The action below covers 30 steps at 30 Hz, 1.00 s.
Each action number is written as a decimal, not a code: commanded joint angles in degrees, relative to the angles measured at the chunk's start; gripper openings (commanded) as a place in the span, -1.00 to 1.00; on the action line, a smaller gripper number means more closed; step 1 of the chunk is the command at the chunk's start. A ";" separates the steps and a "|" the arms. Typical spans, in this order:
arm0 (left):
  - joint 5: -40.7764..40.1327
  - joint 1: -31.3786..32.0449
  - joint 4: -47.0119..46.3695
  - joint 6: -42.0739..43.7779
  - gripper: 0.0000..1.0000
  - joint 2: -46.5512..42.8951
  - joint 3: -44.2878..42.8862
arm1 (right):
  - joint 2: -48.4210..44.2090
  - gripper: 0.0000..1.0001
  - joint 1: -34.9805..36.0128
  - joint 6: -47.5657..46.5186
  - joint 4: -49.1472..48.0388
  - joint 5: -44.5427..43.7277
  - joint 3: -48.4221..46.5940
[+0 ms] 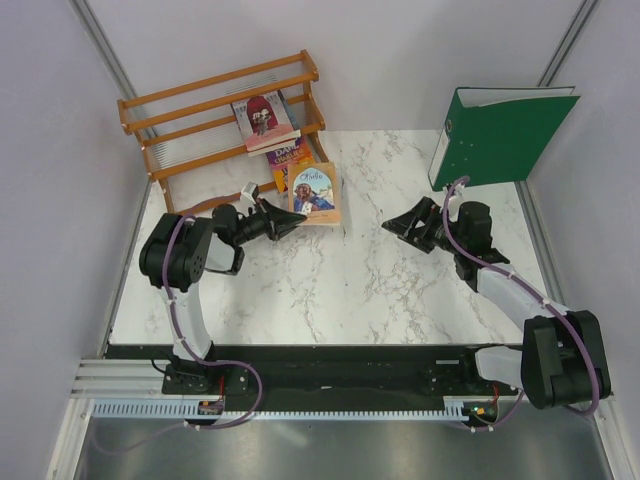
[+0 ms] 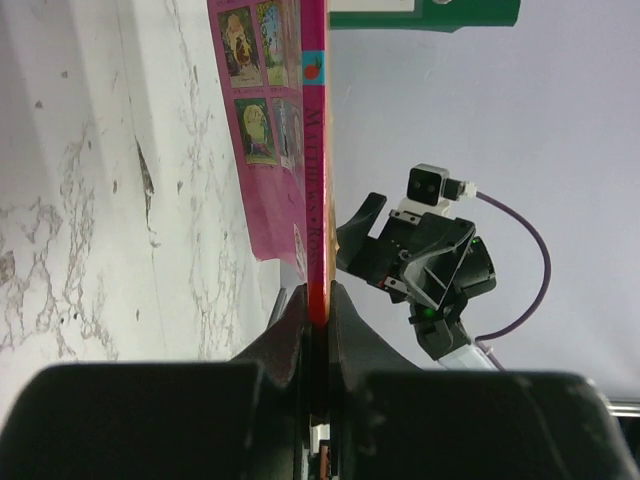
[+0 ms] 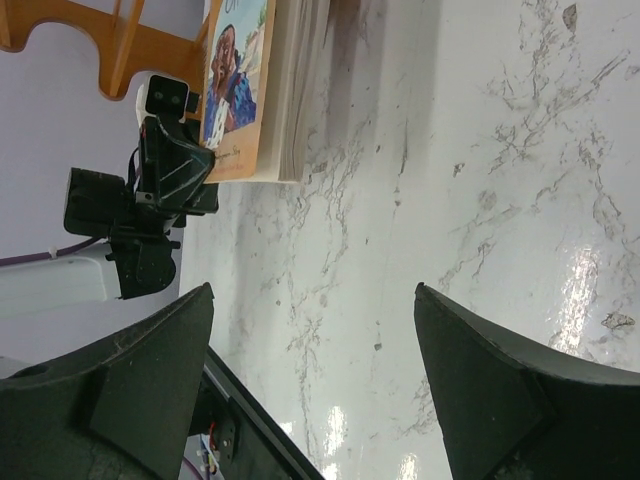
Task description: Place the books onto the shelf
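One step underway: left gripper [image 1: 295,222] clamped on thin orange-brown paperback [image 1: 316,190]; next, lift to slatted wooden shelf [image 1: 200,160] at eleven o'clock; right gripper [image 1: 410,225] agape, empty.

Pink book [image 1: 265,120] on wooden shelf [image 1: 200,83]; yellow book [image 1: 290,158], orange book [image 1: 316,192] beside.

The top view looks steeply down from the near side over the whole tabletop [image 1: 330,290]. The wrist views, low and rolled sideways, face each other: one shows the right end effector [image 2: 362,240], the other the left end effector [image 3: 205,160], both the book [image 2: 275,100].
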<state>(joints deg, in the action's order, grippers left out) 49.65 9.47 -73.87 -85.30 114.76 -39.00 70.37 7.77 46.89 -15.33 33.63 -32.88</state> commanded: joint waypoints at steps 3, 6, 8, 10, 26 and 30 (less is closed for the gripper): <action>-0.60 -1.56 -14.02 -3.12 -0.96 1.78 -4.06 | 1.35 0.76 0.32 1.00 -4.61 2.14 0.80; -1.39 -1.83 -14.11 -4.96 -0.96 3.71 -6.51 | 1.53 0.76 0.32 1.88 -5.84 2.49 1.24; -1.57 -1.83 -15.16 -6.71 -0.96 5.20 -7.84 | 1.61 0.76 0.23 2.15 -6.02 2.67 1.24; -2.10 -1.83 -16.13 -7.86 -0.96 6.08 -9.42 | 1.61 0.76 0.32 2.06 -5.94 2.76 1.24; -6.49 -4.64 -13.94 -12.44 -0.96 8.82 -14.70 | 3.11 0.77 0.31 1.09 -5.67 3.29 1.24; -7.20 -5.08 -10.43 -12.00 -0.96 9.78 -17.06 | 3.54 0.77 0.32 1.10 -5.85 3.29 1.33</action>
<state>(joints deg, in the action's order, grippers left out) 43.79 5.06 -73.87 -96.42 123.33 -52.25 73.36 7.77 48.64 -18.48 36.01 -31.81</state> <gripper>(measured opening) 0.070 0.884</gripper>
